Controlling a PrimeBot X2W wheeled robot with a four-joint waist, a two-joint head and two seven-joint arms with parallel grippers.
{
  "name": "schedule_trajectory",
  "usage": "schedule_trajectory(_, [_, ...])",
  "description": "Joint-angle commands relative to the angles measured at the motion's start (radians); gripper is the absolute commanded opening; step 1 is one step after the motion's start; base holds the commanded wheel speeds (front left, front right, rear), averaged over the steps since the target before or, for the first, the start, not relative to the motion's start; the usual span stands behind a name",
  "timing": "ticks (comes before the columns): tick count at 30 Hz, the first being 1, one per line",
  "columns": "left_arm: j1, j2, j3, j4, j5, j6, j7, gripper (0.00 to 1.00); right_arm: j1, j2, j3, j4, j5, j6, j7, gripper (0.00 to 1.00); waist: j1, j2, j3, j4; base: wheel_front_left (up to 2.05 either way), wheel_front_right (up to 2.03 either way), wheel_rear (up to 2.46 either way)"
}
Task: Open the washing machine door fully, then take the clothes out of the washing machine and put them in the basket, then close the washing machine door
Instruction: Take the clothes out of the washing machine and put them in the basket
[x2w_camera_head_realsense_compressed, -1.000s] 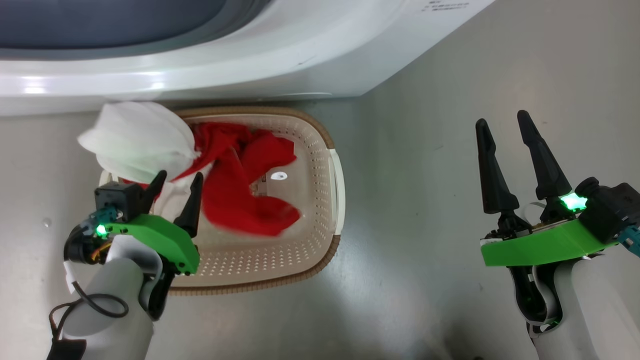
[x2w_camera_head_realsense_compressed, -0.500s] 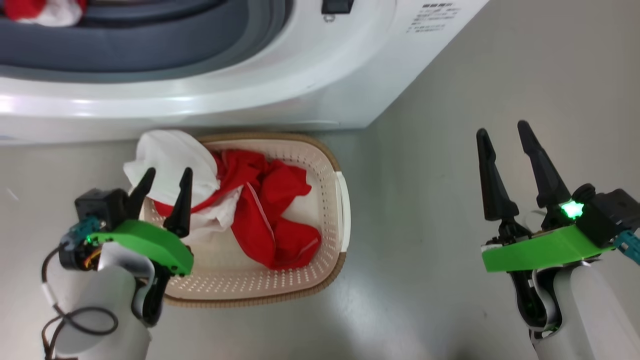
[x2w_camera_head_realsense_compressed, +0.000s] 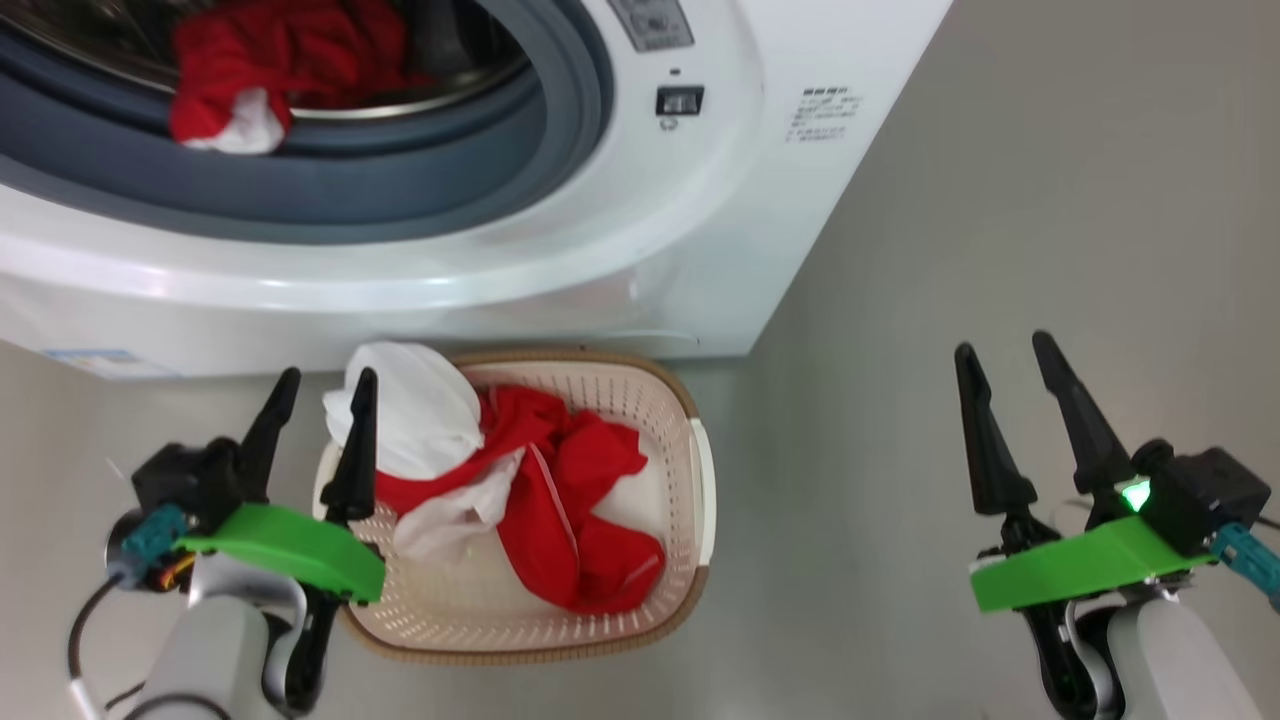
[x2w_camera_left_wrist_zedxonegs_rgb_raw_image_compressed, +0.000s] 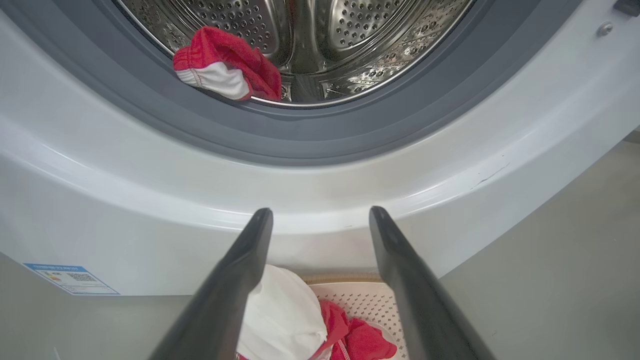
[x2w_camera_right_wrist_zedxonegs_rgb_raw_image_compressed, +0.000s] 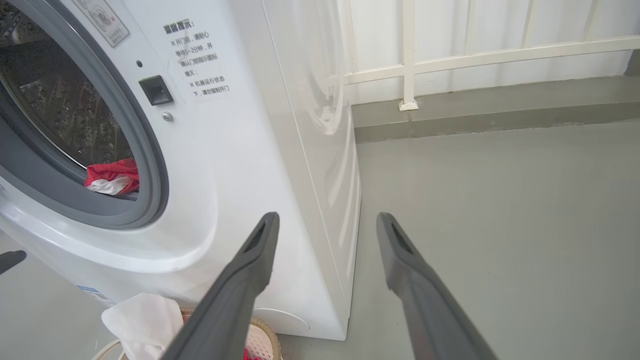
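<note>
Spread and empty, the left claw (x2w_camera_head_realsense_compressed: 329, 378) is pointing ahead at clothes (x2w_camera_head_realsense_compressed: 262, 52) lying in the washing machine (x2w_camera_head_realsense_compressed: 650, 250), likely lining up a reach; the right claw (x2w_camera_head_realsense_compressed: 1003, 346) is idling, spread.

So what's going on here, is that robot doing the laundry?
It is unloading a washing machine into a basket on the floor before it. Red and white clothes already lie in the basket; another red piece sits at the drum's front edge. The left gripper and right gripper are both open and empty.
</note>
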Motion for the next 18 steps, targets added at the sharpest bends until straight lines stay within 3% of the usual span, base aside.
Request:
schedule_trajectory(1, [0.030, 0.023, 0.040, -0.041, 0.014, 0.001, -0.005, 1.00, 0.022, -0.002, 0.017, -0.019, -0.016, 0.006, -0.006, 1.00, 0.0000, 0.0000, -0.058, 0.014, 0.00, 0.00, 0.00])
schedule_trajectory(18, [0.255, -0.003, 0.141, -0.293, 0.102, 0.001, -0.005, 1.00, 0.154, -0.002, -0.011, -0.010, -0.021, 0.006, -0.006, 1.00, 0.0000, 0.0000, -0.224, 0.025, 0.00, 0.00, 0.00])
